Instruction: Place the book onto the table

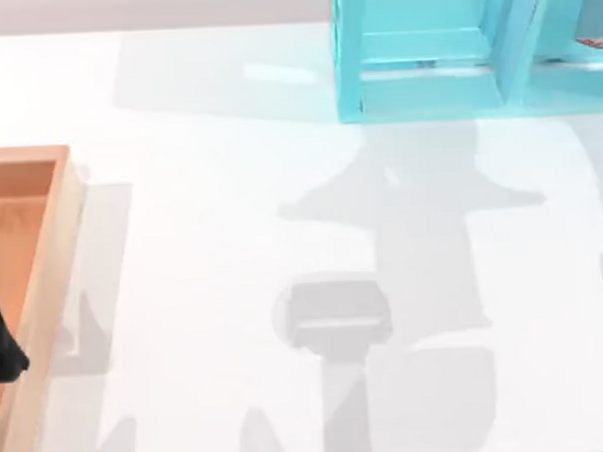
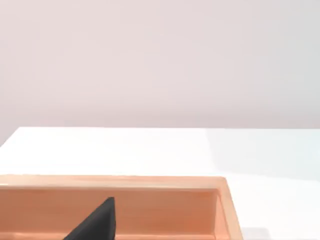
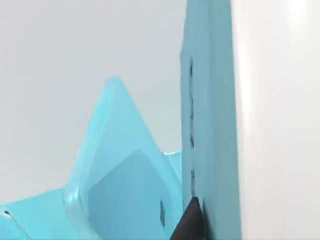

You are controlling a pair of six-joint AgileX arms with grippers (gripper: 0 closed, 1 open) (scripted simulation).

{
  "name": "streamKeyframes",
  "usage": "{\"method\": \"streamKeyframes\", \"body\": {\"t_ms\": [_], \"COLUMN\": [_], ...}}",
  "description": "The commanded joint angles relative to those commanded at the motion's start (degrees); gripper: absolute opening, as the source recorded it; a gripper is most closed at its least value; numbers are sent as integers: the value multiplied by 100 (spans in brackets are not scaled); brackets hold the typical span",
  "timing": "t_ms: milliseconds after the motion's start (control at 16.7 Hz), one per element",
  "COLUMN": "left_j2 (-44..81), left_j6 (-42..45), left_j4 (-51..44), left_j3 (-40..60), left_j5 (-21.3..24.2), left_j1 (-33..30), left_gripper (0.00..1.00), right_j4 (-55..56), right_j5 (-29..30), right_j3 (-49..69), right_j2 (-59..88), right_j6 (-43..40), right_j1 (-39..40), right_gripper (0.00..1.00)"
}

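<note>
Book (image 3: 207, 100) lies touching the right end effector (image 3: 191, 224)

Light-blue open shelf unit (image 1: 424, 50) at the far edge, right of centre, with upright dividers. Orange-brown wooden tray with raised rim (image 1: 44, 297) at the left edge, well apart.

A glossy plain white table (image 1: 202, 240) carries grey shadows; an orange-brown wooden tray with a paler raised rim (image 1: 46, 287) sits well apart from a light-blue open shelf unit (image 1: 425, 70), whose walls are unpatterned.
</note>
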Motion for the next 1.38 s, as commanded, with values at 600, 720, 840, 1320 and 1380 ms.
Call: {"method": "streamKeyframes", "body": {"t_ms": [600,720,840,1320,1380], "left_j2": [0,0,0,0,0], "left_j6": [0,0,0,0,0], "left_j4": [0,0,0,0,0], "left_j3": [0,0,0,0,0], "left_j5": [0,0,0,0,0], "left_j1": [0,0,0,0,0], "left_gripper": [100,100,100,100,100], "right_j4": [-1536,-1536,-1528,-1228,-1184], "right_j5": [-104,-104,-99,1172,1437], "right_j3": [-1231,-1231,-1235,-833,-758], "right_j2": [-2717,-2717,-2679,-1783,-1545], "right_j6": [58,58,59,-1634,-2062], "right_j1": [-97,-97,-68,1898,2310], "right_gripper": [0,0,0,0,0]}}
